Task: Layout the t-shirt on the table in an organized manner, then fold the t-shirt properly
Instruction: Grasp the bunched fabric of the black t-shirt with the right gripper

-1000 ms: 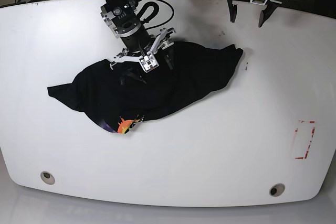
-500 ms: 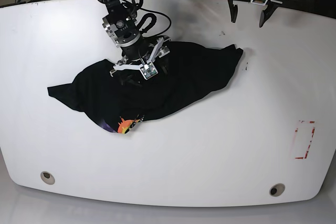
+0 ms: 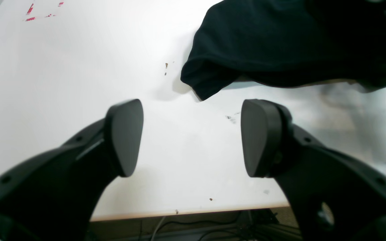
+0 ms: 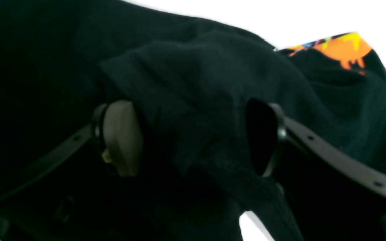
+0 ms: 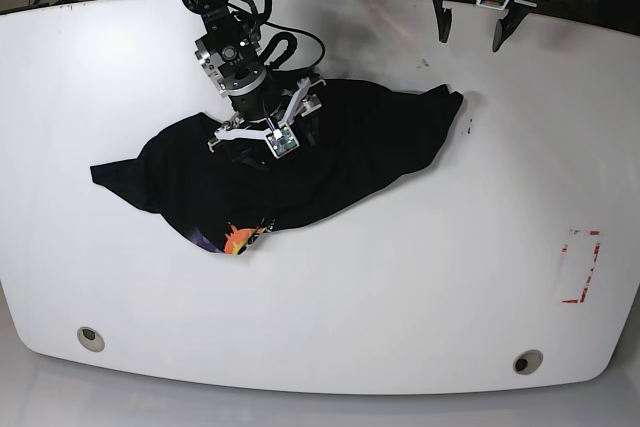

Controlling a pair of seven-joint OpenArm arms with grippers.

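From the base view, the t-shirt [image 5: 290, 162] lies in a crumpled heap on the table [image 5: 420, 287], not spread out at all. Its long way runs from a sleeve tip far out to one side of the right gripper [image 5: 262, 139] across to a pointed end on the other side, closer to the left gripper [image 5: 470, 32]. The right gripper is coming down toward the top of the heap, so it is the nearer arm by a lot. The left gripper hangs over the back edge of the table, well apart from the cloth. A bit of orange picture [image 5: 240, 239] peeks out at the front edge of the heap.

From the left wrist view, the left gripper [image 3: 193, 137] has its two pads spread wide with nothing between them. Only bare table lies under it. The pointed end of the t-shirt [image 3: 280, 43] is ahead of it and off to one side (not touching).

From the right wrist view, the right gripper [image 4: 193, 137] has its pads spread apart, and a thick hump of black t-shirt [image 4: 193, 100] sits right below them. The pads do not yet squeeze it. I think the next move is to close on this hump and lift.
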